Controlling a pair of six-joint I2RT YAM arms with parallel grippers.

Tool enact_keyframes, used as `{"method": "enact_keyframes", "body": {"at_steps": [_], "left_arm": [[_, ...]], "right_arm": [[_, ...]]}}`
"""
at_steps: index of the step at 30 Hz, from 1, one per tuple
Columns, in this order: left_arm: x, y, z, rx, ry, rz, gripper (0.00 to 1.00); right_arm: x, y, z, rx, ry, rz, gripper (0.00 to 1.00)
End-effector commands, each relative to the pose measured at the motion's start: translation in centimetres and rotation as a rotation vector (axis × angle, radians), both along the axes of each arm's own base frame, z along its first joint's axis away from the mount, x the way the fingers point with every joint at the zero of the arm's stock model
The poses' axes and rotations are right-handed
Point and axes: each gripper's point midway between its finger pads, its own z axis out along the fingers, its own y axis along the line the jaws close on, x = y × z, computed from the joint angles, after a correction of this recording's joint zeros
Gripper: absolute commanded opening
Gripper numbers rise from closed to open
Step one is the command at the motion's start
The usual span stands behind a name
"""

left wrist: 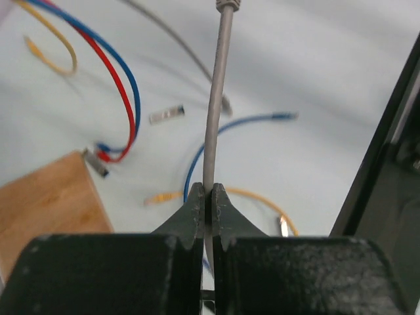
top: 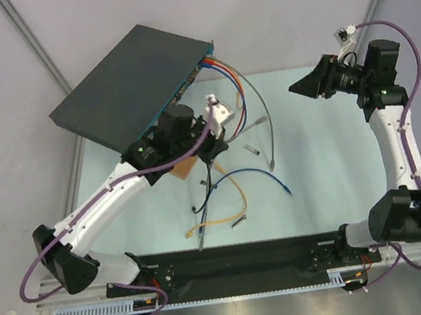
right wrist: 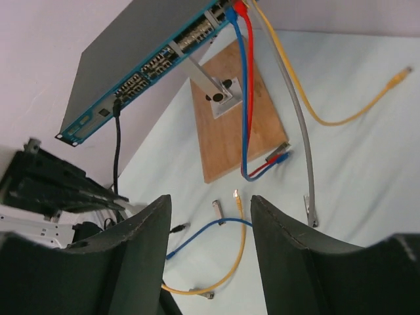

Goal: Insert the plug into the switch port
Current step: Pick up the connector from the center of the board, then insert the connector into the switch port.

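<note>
The switch [top: 129,79] is a flat dark box, propped up at the back left, with a blue port face [right wrist: 151,69]. My left gripper [left wrist: 205,190] is shut on a thin grey cable [left wrist: 216,111] just below that face. The cable's plug [left wrist: 226,4] sits at the top edge of the left wrist view. In the right wrist view the dark cable is another one; my grey cable's plug is free in the air, away from the blue face. It is not seated in a port. My right gripper [right wrist: 210,200] hangs open and empty, raised at the right [top: 302,86].
A brown wooden board [right wrist: 230,131] with a metal post [right wrist: 210,85] lies under the switch. Red [right wrist: 248,72], blue and grey [right wrist: 298,125] cables run from the switch's right end. Loose blue [top: 264,173] and yellow [top: 219,220] cables and a small connector [top: 253,150] lie mid-table.
</note>
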Motion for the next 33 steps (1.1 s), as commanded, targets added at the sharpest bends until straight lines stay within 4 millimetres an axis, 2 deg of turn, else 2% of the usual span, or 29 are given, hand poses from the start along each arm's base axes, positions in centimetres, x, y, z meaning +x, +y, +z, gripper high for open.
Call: {"method": "enact_keyframes", "body": {"at_steps": [1, 3, 5, 6, 7, 10, 14, 15, 19, 25, 30, 33], "left_arm": [[0.8, -2.3, 8.0, -0.366, -0.042, -0.043, 0.00], [1.6, -2.5, 9.7, -0.470, -0.009, -0.020, 0.00], [1.6, -2.8, 10.7, -0.534, 0.022, -0.047, 0.00], [1.8, -2.9, 12.1, -0.595, 0.018, -0.053, 0.00], [1.9, -3.1, 12.3, -0.612, 0.021, -0.058, 0.00], [2.1, -3.7, 14.0, -0.686, 0.014, -0.087, 0.00], [1.8, -4.4, 14.8, -0.750, 0.058, -0.119, 0.00], [1.9, -4.5, 15.1, -0.775, 0.047, -0.121, 0.00], [2.5, -4.9, 15.2, -0.817, 0.075, -0.102, 0.00], [2.5, -5.1, 15.4, -0.855, 0.104, -0.104, 0.00], [2.4, -5.3, 15.6, -0.864, 0.094, -0.116, 0.00], [2.6, -5.5, 15.2, -0.858, 0.099, -0.111, 0.00]], "right_arm": [[-1.6, 0.6, 4.9, -0.007, -0.200, 0.023, 0.57], [-2.2, 0.7, 6.4, 0.001, -0.237, 0.018, 0.57], [-2.4, 0.9, 7.8, 0.006, -0.284, 0.020, 0.58], [-2.8, 1.4, 8.4, 0.010, -0.303, 0.032, 0.58], [-3.0, 1.7, 9.1, 0.013, -0.328, 0.037, 0.58], [-3.6, 3.6, 9.6, 0.018, -0.362, 0.069, 0.58], [-3.6, 5.9, 9.8, 0.044, -0.376, 0.102, 0.58], [-3.4, 6.7, 10.4, 0.052, -0.417, 0.110, 0.58], [-3.8, 9.2, 11.4, 0.107, -0.444, 0.172, 0.57], [-3.2, 10.6, 12.3, 0.130, -0.480, 0.184, 0.52], [-2.3, 11.2, 12.6, 0.150, -0.472, 0.185, 0.28], [-2.1, 11.5, 13.1, 0.166, -0.469, 0.191, 0.26]]}}
